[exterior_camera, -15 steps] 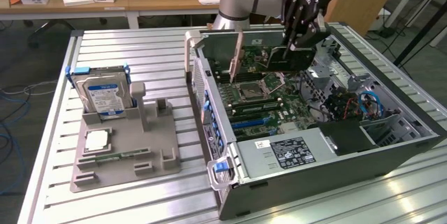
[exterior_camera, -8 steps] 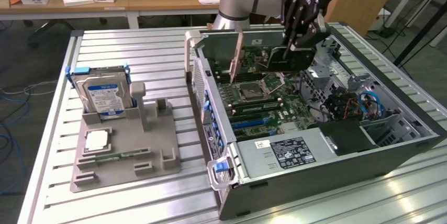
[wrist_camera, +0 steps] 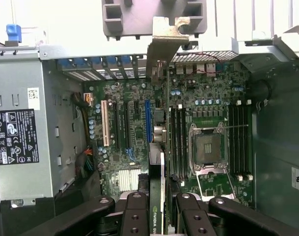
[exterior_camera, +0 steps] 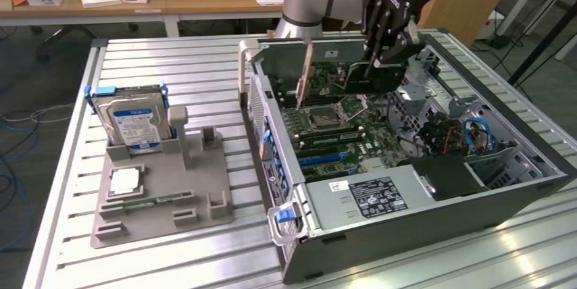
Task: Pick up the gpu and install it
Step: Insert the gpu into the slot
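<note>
Gripper (exterior_camera: 386, 51) is opening on the gpu (exterior_camera: 356, 76), at the card's upper edge. In the wrist view the gripper (wrist_camera: 161, 214) has a dark finger (wrist_camera: 134, 214) on either face of the card, which is seen edge-on. The card hangs upright over the open computer case (exterior_camera: 505, 188), above the motherboard (exterior_camera: 361, 134), with its bracket (wrist_camera: 167, 37) toward the case's rear wall.

Progress, as judged: pick-up is complete, and the card is well apart from the gray holder (exterior_camera: 162, 188). Installation is not complete. The card's lower edge appears to stand above the board, and I cannot confirm it is in any slot.

Materials, largest first:
- Table (exterior_camera: 180, 66): ribbed light metal slats.
- Computer case: dark sheet-metal box lying open-side up, toward the table edge on the exterior view's right.
- Power supply (exterior_camera: 379, 198): plain gray metal block with a printed label.
- Holder: matte gray moulded plastic with upright posts, near the table edge on the exterior view's left.
- Hard drive (exterior_camera: 135, 123): blue-white label, standing on edge in the holder.
- Gpu: thin, flat and rectangular, with a black face and a silver stamped-metal bracket.
- Processor socket (wrist_camera: 207, 147): square bright metal frame.
</note>
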Tool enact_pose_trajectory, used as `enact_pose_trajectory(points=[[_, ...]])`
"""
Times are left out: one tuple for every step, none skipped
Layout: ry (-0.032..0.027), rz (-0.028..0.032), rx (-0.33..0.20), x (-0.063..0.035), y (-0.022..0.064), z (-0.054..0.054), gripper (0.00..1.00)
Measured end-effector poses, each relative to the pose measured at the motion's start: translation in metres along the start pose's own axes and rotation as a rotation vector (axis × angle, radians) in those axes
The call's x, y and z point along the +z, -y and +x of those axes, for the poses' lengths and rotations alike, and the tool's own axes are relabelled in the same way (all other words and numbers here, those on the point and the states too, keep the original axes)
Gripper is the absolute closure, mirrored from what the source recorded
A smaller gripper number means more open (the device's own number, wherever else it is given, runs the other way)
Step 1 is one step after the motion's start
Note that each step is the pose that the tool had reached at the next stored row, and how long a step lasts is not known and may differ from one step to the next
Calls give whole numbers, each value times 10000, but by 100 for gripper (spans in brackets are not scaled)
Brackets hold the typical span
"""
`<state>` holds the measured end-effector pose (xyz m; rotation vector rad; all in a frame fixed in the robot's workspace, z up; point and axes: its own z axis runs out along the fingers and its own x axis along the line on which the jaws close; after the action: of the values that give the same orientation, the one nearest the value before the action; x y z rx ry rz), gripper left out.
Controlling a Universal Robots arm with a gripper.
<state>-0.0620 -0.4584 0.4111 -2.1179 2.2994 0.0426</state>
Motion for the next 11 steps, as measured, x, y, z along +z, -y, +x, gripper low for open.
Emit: enact_pose_trajectory(points=[[0,2,-4,6,0,-4,74],[-1,5,-10,12,0,-8,74],[0,9,-16,19,0,-11,74],[0,12,-22,25,0,-15,74],[0,18,-36,36,-1,-20,74],[1,23,-47,42,-1,-23,74],[3,28,-60,49,-1,-25,74],[3,31,-68,51,0,-26,74],[2,30,-68,51,-1,-26,74],[0,30,-67,51,-1,-26,74],[0,30,-67,50,-1,-26,74]])
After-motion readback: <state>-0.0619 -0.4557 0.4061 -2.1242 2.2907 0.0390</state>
